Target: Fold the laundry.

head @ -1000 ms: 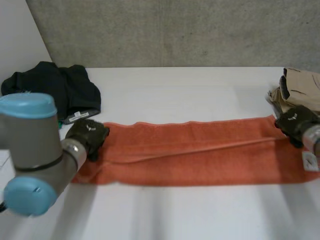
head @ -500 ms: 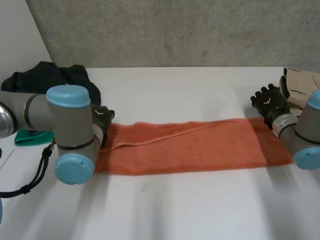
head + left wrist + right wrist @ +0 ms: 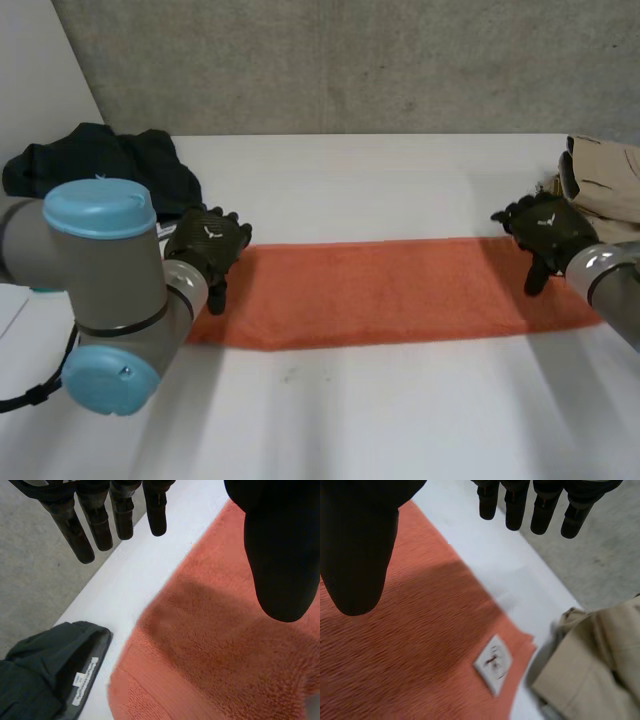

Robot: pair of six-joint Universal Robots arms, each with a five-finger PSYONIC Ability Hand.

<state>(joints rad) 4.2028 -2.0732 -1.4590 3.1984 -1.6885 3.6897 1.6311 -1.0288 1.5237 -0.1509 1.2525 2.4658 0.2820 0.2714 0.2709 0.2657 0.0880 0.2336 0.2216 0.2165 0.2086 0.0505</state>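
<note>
An orange towel lies folded into a long flat strip across the white table. My left hand hovers over the towel's left end with fingers straight and thumb apart, holding nothing; the towel lies below its palm. My right hand hovers over the towel's right end, fingers straight and spread, nothing in it. Below it the towel shows a white label near its corner.
A dark crumpled garment lies at the back left, its label side close to the towel's left end. A beige garment sits at the back right, right beside the towel's corner. A grey wall stands behind the table.
Both hands have let go of the towel's far edge and opened, lifting off it. The towel, earlier creased and half folded, now lies as a flat narrow strip.
</note>
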